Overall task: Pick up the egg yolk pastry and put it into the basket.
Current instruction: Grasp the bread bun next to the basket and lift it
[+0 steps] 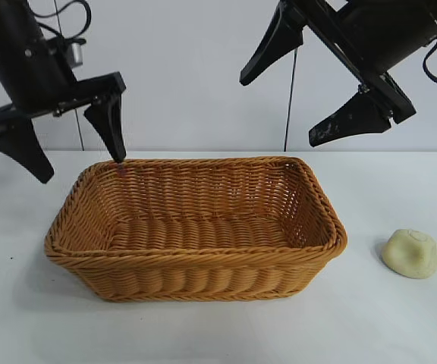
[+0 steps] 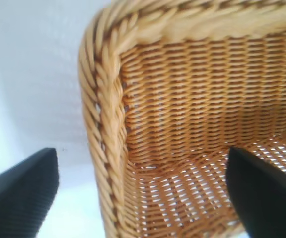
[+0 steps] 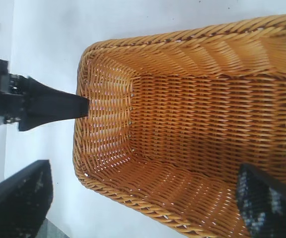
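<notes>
pastry (image 1: 409, 253) is sitting on the white surface (image 1: 218, 334) to the right of the basket (image 1: 196, 277), near it but not touching, so nothing of the task is showing as done: the pick-up and the drop into the basket are both still waiting. the basket interior is looking bare in all three views.

the left hand (image 1: 63, 148) is hanging above the basket's far left corner, its fingers spread wide and holding nothing; one fingertip is sitting just above the braided rim, the other outside the basket. the right hand (image 1: 290, 102) is hanging high over the basket's far right side, fingers also spread wide and carrying nothing. neither hand is anywhere close to the pastry, and the right one is looking like the nearer candidate for the reach.

the pastry is showing as a small pale yellow-cream dome, matte, with a faint swirl on top, far smaller than the basket. it is resting flat side down and looking soft, so a gentle pinch across its sides is probably what it is needing.
</notes>
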Robot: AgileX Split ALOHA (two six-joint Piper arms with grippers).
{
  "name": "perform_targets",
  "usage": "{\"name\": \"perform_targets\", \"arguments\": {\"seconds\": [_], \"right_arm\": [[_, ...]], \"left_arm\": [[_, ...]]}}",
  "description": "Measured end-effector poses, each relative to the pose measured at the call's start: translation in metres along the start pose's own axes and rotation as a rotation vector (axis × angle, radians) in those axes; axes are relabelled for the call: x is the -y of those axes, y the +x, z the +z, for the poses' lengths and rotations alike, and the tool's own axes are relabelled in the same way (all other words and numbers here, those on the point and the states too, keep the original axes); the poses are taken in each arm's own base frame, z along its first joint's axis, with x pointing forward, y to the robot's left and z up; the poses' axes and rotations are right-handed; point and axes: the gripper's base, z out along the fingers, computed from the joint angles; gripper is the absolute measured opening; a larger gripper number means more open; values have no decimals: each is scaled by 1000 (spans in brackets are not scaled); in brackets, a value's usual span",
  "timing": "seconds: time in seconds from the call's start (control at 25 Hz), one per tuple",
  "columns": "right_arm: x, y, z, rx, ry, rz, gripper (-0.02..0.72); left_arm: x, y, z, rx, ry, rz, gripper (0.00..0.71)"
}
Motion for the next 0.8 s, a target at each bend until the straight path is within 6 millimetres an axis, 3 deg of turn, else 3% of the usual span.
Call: {"name": "perform_targets", "arguments": {"seconds": [0.12, 0.48, 0.8], "right_arm": [[0, 0, 0, 0, 0, 0, 694], [0, 0, 0, 0, 0, 0, 694], [0, 0, 0, 0, 2, -2, 694]], "left_arm": [[-13, -1, -3, -6, -37, -13, 675], [-86, -1, -11, -7, -86, -164, 668], [-84, 28, -32, -10, -86, -138, 669]]}}
